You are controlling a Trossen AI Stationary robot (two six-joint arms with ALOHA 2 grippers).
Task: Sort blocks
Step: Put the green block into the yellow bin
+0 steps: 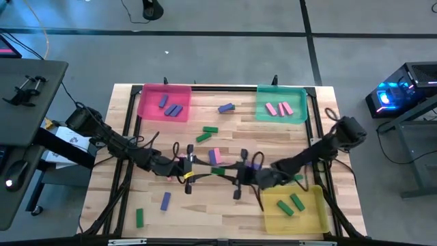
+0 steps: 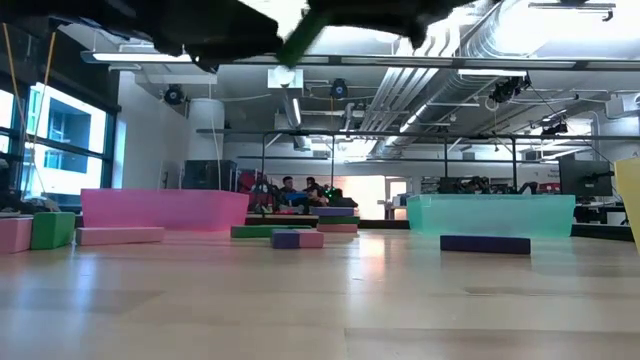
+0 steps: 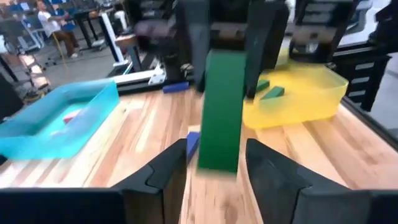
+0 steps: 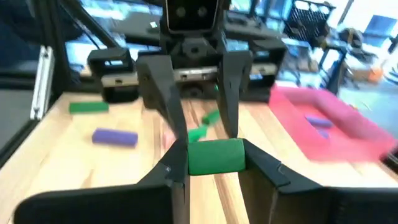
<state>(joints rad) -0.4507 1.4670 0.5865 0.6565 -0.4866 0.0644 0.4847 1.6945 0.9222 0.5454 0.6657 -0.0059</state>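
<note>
The sort is partly done, by the look of it. In the pink tray (image 1: pixel 145 109) at the table's far left corner lie three blue-purple blocks (image 1: pixel 172 107); the teal tray (image 1: pixel 263 113) at the far right corner holds three pink blocks (image 1: pixel 279 108); the yellow tray (image 1: pixel 273 217) at the near right corner holds two green blocks (image 1: pixel 291 204). Still loose on the table (image 1: pixel 225 212), among others: a green block (image 1: pixel 139 218) and a purple block (image 1: pixel 165 201) near the near left edge, and a purple block (image 1: pixel 227 107), two green ones (image 1: pixel 207 132) and a pink-and-purple pair (image 1: pixel 215 156) about the middle. At mid-table the two arms meet over a handover: the left gripper (image 3: pixel 214 165) stands spread apart on either side of an upright green block (image 3: pixel 221 112), while the right gripper (image 4: pixel 214 158) pinches that block between its fingers. I judge the yellow tray its destination, with about twelve loose blocks left after it.
</note>
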